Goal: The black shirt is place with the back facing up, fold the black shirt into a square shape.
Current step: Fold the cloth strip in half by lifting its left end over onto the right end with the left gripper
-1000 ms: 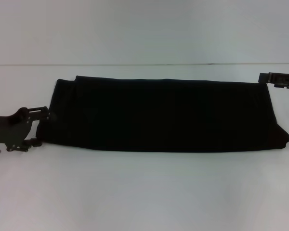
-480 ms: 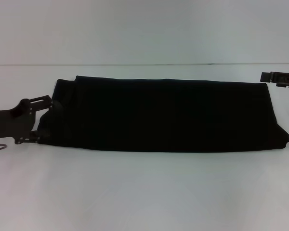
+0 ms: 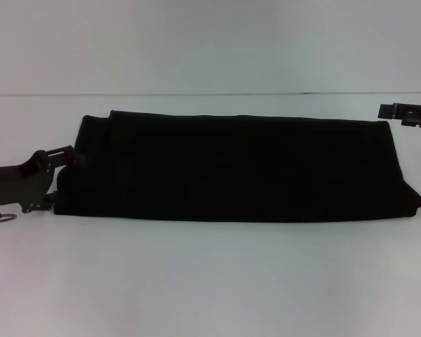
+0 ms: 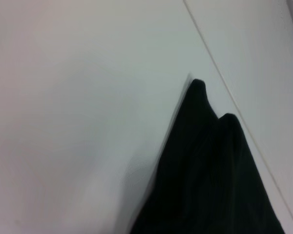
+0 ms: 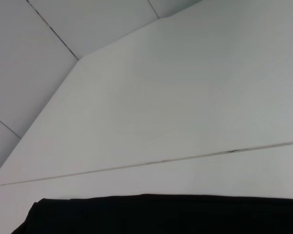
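Note:
The black shirt (image 3: 238,168) lies on the white table (image 3: 210,281), folded into a long band running left to right. My left gripper (image 3: 63,177) is at the band's left end, open, with one finger (image 3: 62,152) near the far corner and the other low at the near corner. The left wrist view shows two pointed folds of the shirt (image 4: 210,175) and none of my fingers. My right gripper (image 3: 407,114) hovers beside the shirt's far right corner. In the right wrist view only the shirt's (image 5: 161,214) far edge shows.
A seam line (image 3: 196,94) crosses the white surface behind the shirt. Bare white table lies in front of the shirt and behind it.
The left gripper pushed right and up into the shirt's left end, nudging the edge, then drew back slightly left and down. The right gripper has hardly moved.

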`<state>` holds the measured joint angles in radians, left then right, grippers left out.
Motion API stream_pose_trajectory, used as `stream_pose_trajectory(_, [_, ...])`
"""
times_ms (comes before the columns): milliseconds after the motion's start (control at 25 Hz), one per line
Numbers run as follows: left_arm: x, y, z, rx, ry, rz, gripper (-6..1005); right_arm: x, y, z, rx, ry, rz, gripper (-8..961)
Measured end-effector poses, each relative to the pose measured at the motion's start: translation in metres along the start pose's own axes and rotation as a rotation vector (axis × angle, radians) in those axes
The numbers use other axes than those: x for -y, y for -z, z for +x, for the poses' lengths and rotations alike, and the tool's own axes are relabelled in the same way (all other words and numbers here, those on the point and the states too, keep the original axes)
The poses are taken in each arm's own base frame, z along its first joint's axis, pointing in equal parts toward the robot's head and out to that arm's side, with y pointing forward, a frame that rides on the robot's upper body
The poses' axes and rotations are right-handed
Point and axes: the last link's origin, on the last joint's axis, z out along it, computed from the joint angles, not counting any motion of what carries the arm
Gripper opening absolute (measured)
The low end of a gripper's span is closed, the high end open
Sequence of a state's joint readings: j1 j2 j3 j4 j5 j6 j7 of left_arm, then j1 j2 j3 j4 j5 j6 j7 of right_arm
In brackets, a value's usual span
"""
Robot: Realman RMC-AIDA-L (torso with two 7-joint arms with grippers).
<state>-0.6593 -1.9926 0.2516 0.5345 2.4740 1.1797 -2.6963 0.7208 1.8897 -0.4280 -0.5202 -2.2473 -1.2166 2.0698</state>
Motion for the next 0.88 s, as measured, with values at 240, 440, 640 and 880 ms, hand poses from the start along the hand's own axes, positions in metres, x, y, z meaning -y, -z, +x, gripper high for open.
stream_pose_trajectory(240, [-0.002, 0.008, 0.000, 0.020, -0.026, -0.015, 909, 0.000, 0.001, -0.001, 0.002, -0.001, 0.002, 791])
stream_pose_trajectory(440, [-0.014, 0.027, 0.004, 0.063, -0.070, -0.065, 909, 0.000, 0.001, -0.001, 0.002, -0.003, 0.000, 791])
stream_pose_trajectory(640, [-0.008, 0.030, -0.006, 0.136, -0.020, -0.046, 909, 0.000, 0.001, 0.000, -0.003, -0.004, 0.001, 790])
stream_pose_trajectory(880, [0.005, 0.022, -0.020, 0.192, 0.051, 0.017, 909, 0.001, 0.002, 0.000, -0.002, -0.007, 0.006, 791])
